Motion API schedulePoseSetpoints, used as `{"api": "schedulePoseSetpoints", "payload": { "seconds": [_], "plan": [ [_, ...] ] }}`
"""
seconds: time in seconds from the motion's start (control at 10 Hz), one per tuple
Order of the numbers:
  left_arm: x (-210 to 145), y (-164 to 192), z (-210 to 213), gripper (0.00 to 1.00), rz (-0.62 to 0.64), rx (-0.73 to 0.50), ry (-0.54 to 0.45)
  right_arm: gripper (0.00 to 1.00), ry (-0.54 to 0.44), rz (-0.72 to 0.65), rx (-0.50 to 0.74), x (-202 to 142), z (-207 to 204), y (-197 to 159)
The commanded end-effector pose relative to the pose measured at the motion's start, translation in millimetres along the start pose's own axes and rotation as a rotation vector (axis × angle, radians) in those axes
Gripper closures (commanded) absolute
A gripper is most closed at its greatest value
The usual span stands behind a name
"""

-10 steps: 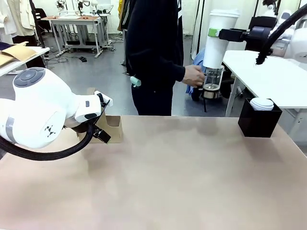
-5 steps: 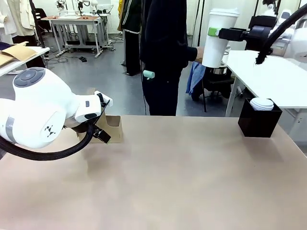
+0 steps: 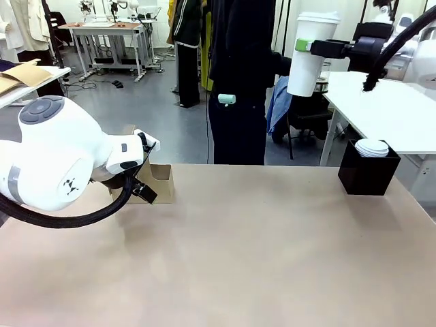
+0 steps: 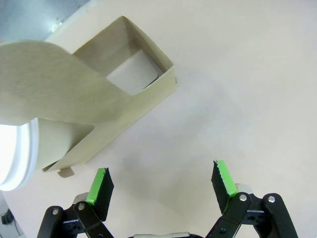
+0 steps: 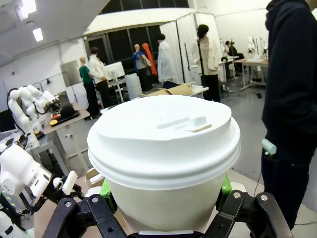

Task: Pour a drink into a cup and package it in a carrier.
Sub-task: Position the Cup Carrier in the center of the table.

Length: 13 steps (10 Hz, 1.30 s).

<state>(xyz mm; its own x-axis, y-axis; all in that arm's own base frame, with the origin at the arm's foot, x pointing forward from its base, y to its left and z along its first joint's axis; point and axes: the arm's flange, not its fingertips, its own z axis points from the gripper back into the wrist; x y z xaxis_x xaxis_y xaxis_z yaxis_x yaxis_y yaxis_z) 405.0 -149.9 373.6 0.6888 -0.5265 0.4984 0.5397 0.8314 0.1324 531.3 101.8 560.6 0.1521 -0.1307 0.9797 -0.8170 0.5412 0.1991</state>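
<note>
1. Counter (image 3: 272,252): carrier (image 4: 138,111) rests near its left edge, slots up, ready for loading.
2. Cup (image 3: 308,58): lidded; right jaws clamp it upright, aloft, likely against spills.
3. Left jaws: spread wide, holding nothing, hovering beside the carrier.

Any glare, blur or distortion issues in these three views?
Front view: even, soft light, only faint shadows on the table. Left wrist view: the carrier panel nearest the lens is soft, the white rim at the left edge blown out. Right wrist view: cup sharp, wide-angle bows the background, ceiling lamps clipped.
</note>
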Motion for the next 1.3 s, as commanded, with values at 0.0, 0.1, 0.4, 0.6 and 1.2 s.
{"api": "schedulePoseSetpoints", "payload": {
  "seconds": [0.0, 0.1, 0.4, 0.6, 1.2],
  "plan": [
    [14, 3, 29, 0.00, 0.056, 0.023, 0.012, 0.14, -0.020, -0.004, 0.008, 4, 1, 1],
    [26, 4, 49, 0.00, 0.096, 0.017, 0.018, 0.14, -0.020, -0.004, 0.008, 4, 1, 1],
    [70, 11, 101, 0.00, 0.187, 0.026, 0.043, 0.14, -0.020, -0.004, 0.008, 4, 1, 1],
    [107, 23, 121, 0.00, 0.260, 0.057, 0.089, 0.14, -0.020, -0.004, 0.008, 4, 1, 1],
    [164, 68, 84, 0.00, 0.435, 0.120, 0.217, 0.14, -0.020, -0.004, 0.008, 4, 1, 1]
  ]
}}
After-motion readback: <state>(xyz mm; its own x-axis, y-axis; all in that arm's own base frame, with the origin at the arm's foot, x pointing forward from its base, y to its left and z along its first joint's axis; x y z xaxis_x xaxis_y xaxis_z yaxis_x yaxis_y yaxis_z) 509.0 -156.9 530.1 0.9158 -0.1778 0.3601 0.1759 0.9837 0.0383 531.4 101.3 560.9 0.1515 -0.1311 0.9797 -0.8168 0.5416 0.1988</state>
